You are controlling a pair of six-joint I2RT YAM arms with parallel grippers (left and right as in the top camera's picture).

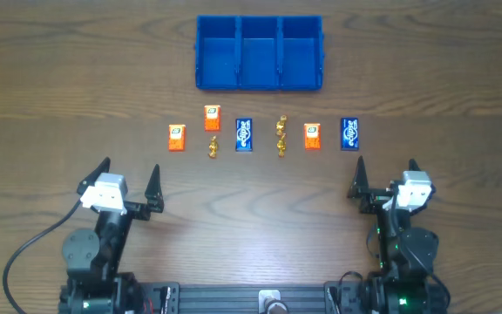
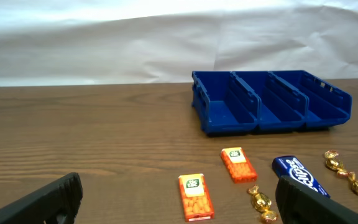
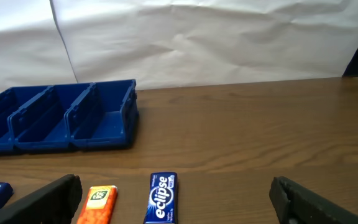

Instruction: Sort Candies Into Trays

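A blue tray (image 1: 238, 52) with three compartments stands at the far centre, all compartments bare. In front of it lies a row of candies: orange boxes (image 1: 177, 137) (image 1: 212, 117) (image 1: 312, 135), blue packs (image 1: 245, 133) (image 1: 349, 133) and gold wrapped sweets (image 1: 213, 146) (image 1: 281, 136). My left gripper (image 1: 129, 179) hovers open near the front left, short of the row. My right gripper (image 1: 386, 174) is open at the front right, just in front of the right blue pack (image 3: 160, 198). The left wrist view has an orange box (image 2: 194, 197) closest between the fingers. Neither gripper holds anything.
Bare wooden table surrounds the candies on both sides and between the row and the tray (image 2: 229, 127). A white sheet backs the table's far edge. A black cable (image 1: 24, 253) loops beside the left arm's base.
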